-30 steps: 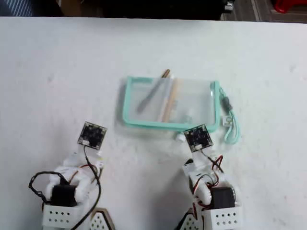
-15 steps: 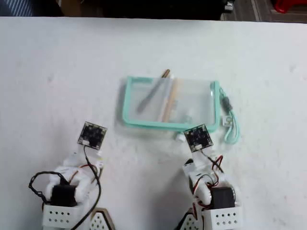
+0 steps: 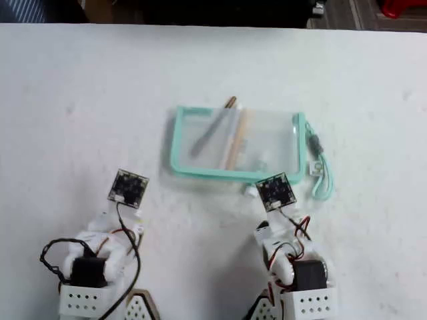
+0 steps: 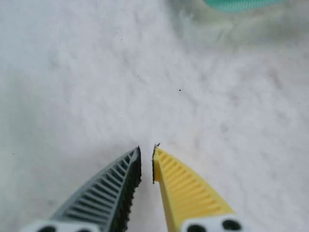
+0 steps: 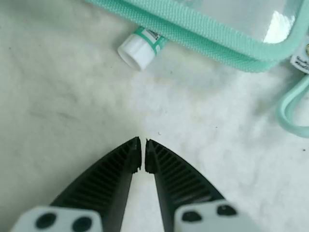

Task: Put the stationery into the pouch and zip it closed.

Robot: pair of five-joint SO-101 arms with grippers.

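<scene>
A white bench (image 3: pixel 80 80) carries a clear pouch (image 3: pixel 175 140) with a teal edge, lying flat near the middle. Everything else is placed from that pouch.

The left arm sits folded on the near side of the pouch, off its left end. The left tool (image 4: pixel 146 157) has one grey finger and one yellow finger. Their tips are pressed almost together and grip nothing, hanging over bare bench well apart from the pouch's teal corner.

Inside the pouch's left half, a grey pen (image 3: pixel 210 132) lies slanted. Just to its right lies a pale wooden stick (image 3: pixel 235 140), closer to upright. A brown tip pokes past the pouch's far edge; whose it is cannot be told.

A small white tube (image 5: pixel 140 46) with a green band lies partly under the pouch's near edge, its capped end sticking out.

The right tool (image 5: pixel 143 147), with two black fingers drawn nearly together and holding nothing, hangs near that tube.

A teal strap (image 3: pixel 323 180) loops from the pouch's right end.
</scene>
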